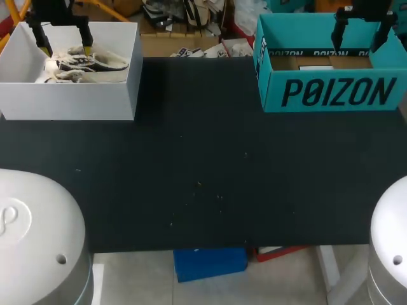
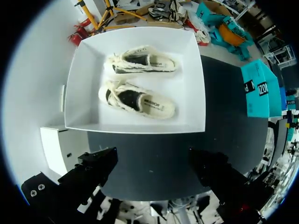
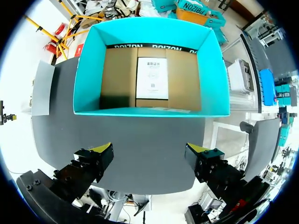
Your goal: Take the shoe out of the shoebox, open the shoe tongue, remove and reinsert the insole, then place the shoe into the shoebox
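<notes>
Your left pincer [image 1: 65, 46] hangs spread wide above the white box [image 1: 70, 98] at the far left of the table [image 1: 203, 171]. In that box two cream shoes [image 2: 138, 98] lie side by side, clear of its fingers. Your right pincer [image 3: 149, 150], likewise spread and holding nothing, hangs above the teal shoebox [image 3: 88, 70] at the far right. A white card [image 3: 152, 78] lies on that shoebox's brown floor.

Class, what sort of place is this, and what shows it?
Probably a robotics lab bench: the left gripper over an open white box of cream shoes, the right gripper over an open teal cardboard box, on a black table.
</notes>
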Available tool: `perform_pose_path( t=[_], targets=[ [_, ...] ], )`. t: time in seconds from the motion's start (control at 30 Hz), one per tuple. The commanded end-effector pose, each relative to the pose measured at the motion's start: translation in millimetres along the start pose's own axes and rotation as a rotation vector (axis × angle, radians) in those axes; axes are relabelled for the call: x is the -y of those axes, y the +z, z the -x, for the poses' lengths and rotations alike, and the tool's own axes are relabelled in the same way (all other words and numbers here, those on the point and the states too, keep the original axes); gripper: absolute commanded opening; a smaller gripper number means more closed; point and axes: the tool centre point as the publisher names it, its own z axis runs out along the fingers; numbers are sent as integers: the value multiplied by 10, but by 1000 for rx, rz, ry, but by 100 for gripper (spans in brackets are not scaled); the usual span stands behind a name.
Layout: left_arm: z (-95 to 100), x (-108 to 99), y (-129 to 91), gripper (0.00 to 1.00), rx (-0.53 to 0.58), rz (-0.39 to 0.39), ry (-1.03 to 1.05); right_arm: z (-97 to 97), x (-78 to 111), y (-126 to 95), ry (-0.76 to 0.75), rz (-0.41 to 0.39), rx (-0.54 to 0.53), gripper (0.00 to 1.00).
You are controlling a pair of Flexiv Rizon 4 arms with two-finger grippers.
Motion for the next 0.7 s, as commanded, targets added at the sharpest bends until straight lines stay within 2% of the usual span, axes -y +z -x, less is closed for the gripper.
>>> perform_pose_path(
  t=[0.03,0.1,0.27,0.33,0.4,0.5,0.7],
  targets=[
    [25,23,15,100,3,-8,52,0,0,0,0,0,0,100],
    [63,77,51,100,56,-51,182,0,0,0,0,0,0,100],
    [202,246,73,100,50,-75,486,0,0,0,0,0,0,100],
    [241,296,72,100,26,-66,675,0,0,0,0,0,0,100],
    [262,327,48,100,-17,-40,832,0,0,0,0,0,0,100],
    [289,344,7,100,-23,-26,1082,0,0,0,0,0,0,100],
    [345,384,-58,100,-42,98,1482,0,0,0,0,0,0,100]
  ],
)
